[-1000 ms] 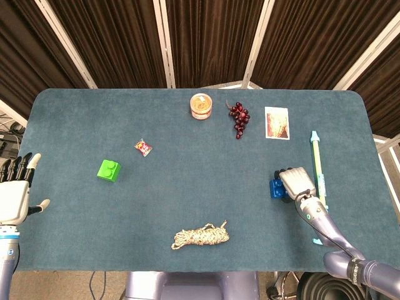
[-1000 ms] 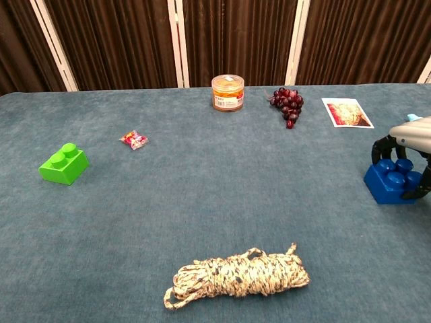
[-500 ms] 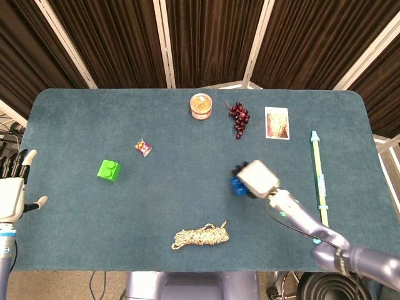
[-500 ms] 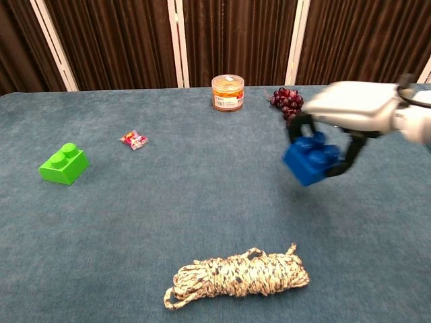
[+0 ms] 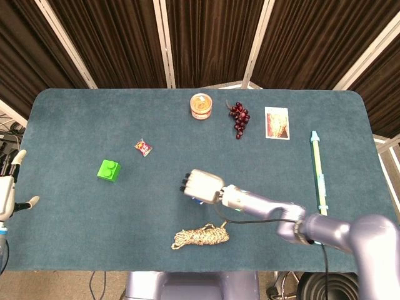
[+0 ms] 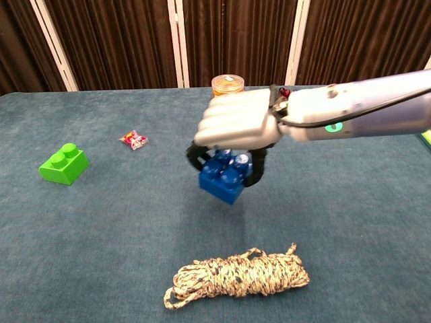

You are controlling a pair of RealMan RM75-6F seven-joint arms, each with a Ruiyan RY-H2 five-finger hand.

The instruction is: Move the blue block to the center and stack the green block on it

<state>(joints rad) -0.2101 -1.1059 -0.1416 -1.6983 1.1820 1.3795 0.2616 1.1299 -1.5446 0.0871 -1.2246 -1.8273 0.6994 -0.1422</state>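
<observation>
Right hand (image 6: 232, 128) clamped around blue block (image 6: 225, 176), airborne over table (image 5: 75, 206) centre, near rope (image 6: 237, 276). Lower flat, studs up (block tilted), then release. Left hand (image 5: 5, 190) splayed, empty; green block (image 6: 63, 163) far left.

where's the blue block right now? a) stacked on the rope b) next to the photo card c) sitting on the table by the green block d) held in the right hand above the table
d: the right hand holds the blue block above the table, fingers wrapped around it.

Head view looks steeply down; chest view low, nearer, sharing the table (image 5: 75, 237).
</observation>
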